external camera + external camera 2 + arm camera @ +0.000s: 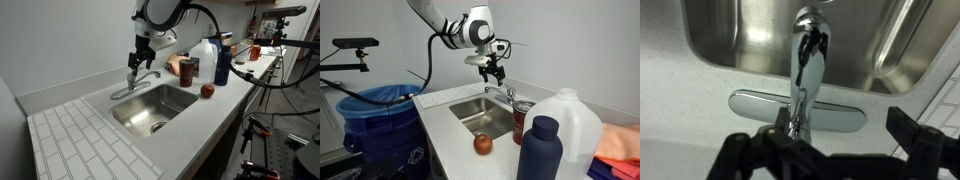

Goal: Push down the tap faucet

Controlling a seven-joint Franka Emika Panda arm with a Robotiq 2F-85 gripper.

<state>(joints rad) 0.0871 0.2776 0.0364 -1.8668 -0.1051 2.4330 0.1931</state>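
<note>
Dark blue bottle [542, 148]: foremost in an exterior view. It stands on the table [450, 125] past one short end of the sink basin [492, 118], just beside a white jug [572, 122].
Apple [483, 144]: red, on the table off the sink basin's front corner, close to the table's front edge and near a red can [523, 125].
Tiled mat [80, 140]: white, covers the table at the sink basin's other short end and runs out to the front edge.
Blue bin [380, 120]: stands beside the table, beyond that same end of the sink basin.
Open room: a wall rises close behind the sink basin's back rim. The bowl lies open below the spout.
Tap faucet [140, 82]: chrome, mounted on the sink basin's back rim, with its thin spout curving out over the bowl. The wrist view shows it upright on its base plate [845, 108].
Gripper [137, 62]: hangs directly above the faucet's top, at the sink basin's back rim.
Jaws: released and spread wide, grasping nothing. In the wrist view the fingers [740, 155] stand on either side of the faucet. Whether they touch it cannot be told.
Writing: the can's label and the bin's white mark are too small to read.
</note>
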